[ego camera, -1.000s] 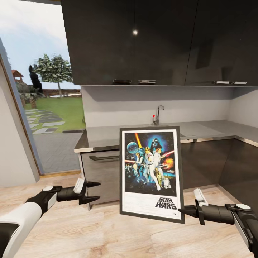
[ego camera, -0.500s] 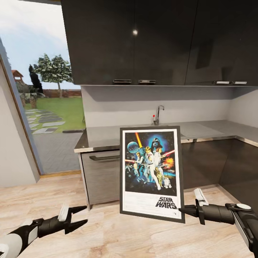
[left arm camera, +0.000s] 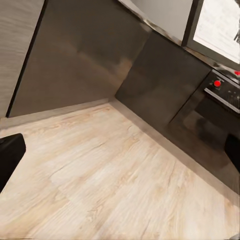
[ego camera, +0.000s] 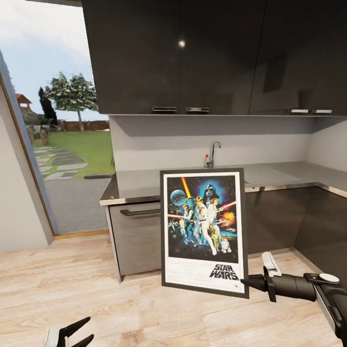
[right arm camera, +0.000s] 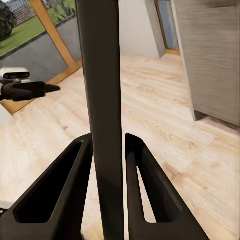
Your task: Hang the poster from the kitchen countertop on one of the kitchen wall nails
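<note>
Room: a kitchen with glossy dark wall cupboards [ego camera: 193, 53], a pale wood floor [ego camera: 120, 299] and an open doorway onto a garden [ego camera: 72, 144] at the left.
Worktop: the grey kitchen countertop [ego camera: 144, 185] runs along the back wall and turns the corner at the right, chrome tap [ego camera: 212, 153] standing over the sink; the slab carries no poster now.
Poster: and here it is, off the worktop and up in the air! The poster [ego camera: 202, 229] hangs upright in front of the lower cabinets, face to the head camera, leaning just slightly, logo at the bottom.
Right tool: the right tool [ego camera: 246, 282] is clenched on the poster's lower right corner; the right wrist view shows it plainly, the dark frame edge [right arm camera: 105, 100] pinched between the two fingers [right arm camera: 80, 165].
Left tool: the left tool [ego camera: 79, 332] sits low at the bottom edge of the head view, fingers spread, gripping nothing; its wrist camera looks across floor and dark cabinet fronts [left arm camera: 125, 60].
Step in hand: pick-up looks done; this is the carry, with the hanging yet to come.
Wall nails: none that I can make out on the grey wall here, though a stud that small may be lost at this range.
Next move: by my reading, turn the base to find a nail, then raise the frame's top edge to it. With a single corner pinch, the frame may swing or twist, so go slow and steady.
</note>
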{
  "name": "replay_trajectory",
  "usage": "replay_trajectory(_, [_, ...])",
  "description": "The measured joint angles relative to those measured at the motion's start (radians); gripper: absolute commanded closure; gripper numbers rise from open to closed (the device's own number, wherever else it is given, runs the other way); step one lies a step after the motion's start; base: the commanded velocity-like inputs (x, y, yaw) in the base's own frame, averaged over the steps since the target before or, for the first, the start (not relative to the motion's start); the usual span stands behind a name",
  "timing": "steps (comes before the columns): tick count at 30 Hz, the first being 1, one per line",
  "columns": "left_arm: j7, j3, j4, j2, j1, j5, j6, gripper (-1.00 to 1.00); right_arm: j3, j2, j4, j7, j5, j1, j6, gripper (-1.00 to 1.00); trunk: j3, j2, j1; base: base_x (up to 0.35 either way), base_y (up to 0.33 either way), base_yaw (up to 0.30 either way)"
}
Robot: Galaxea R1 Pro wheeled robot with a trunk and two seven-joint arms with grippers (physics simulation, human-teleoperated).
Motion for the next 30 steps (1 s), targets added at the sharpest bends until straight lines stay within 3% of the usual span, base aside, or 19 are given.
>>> replay_trajectory(17, [0.0,0.0,0.0,0.011,0.005,0.011,0.003,-1.0,-0.001,0.0,0.0,-0.001,0.0,0.0,-0.004,1.0,-0.003,0.0,0.0,0.0,0.002,0.018])
replay_trajectory(30, [0.0,0.0,0.0,0.012,0.005,0.011,0.006,-1.0,-0.001,0.0,0.0,-0.001,0.0,0.0,-0.004,1.0,0.018,0.091,-0.05,0.0,0.0,0.003])
